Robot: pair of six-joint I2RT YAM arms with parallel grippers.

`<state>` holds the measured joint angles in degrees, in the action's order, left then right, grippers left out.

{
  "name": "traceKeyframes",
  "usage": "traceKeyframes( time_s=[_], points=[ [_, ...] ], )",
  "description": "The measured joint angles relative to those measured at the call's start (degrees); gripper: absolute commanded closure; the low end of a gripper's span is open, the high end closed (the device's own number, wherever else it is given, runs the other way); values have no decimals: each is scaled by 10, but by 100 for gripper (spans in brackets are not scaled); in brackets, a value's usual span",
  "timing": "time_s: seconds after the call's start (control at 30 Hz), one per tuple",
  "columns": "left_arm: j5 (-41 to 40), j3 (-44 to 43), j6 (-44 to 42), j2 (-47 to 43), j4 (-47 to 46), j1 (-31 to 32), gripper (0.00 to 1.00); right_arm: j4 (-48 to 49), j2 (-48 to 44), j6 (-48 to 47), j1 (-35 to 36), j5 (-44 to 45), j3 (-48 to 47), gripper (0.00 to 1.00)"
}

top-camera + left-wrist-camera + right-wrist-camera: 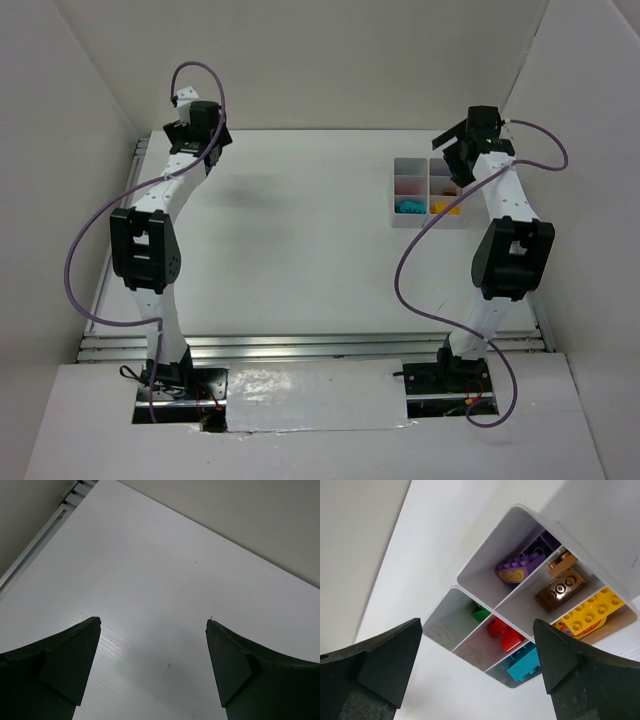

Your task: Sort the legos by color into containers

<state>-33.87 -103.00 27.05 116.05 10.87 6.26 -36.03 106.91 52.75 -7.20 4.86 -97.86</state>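
Note:
The whitish organiser tray stands at the back right of the table. In the right wrist view the tray holds purple bricks, a brown brick, a yellow brick, a green brick, red bricks and a cyan brick, each colour in its own cell. My right gripper is open and empty, above the tray; in the top view it hangs over the tray's far end. My left gripper is open and empty over bare table at the back left.
White walls close in the table at the back and both sides. A metal rail runs along the left edge. Purple cables loop beside both arms.

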Motion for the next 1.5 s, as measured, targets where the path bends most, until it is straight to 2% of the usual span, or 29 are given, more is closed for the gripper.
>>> traceKeyframes(
  time_s=[0.07, 0.27, 0.53, 0.73, 0.93, 1.13, 1.3, 1.5],
  points=[
    [8, 24, -6, -22, -2, -3, 0, 9, -6, -35, 5, 6, 2, 0],
    [54, 117, -47, -104, -16, -18, 0, 82, -60, -214, 11, -8, 38, 0],
    [87, 164, -91, -181, 9, -31, 1, 138, -166, -328, 17, -18, 87, 0],
    [107, 166, -99, -201, 94, -29, 1, 154, -239, -342, 30, -43, 152, 0],
    [121, 205, -109, -239, 151, -27, 0, 137, -286, -344, 49, -50, 196, 0],
    [128, 206, -114, -283, 180, -27, 1, 91, -312, -339, 50, -81, 196, 0],
    [146, 205, -88, -316, 204, -27, 0, 39, -333, -327, 52, -118, 195, 0],
    [156, 226, -62, -364, 228, -25, 1, -13, -384, -317, 79, -123, 195, 0]
  ],
)
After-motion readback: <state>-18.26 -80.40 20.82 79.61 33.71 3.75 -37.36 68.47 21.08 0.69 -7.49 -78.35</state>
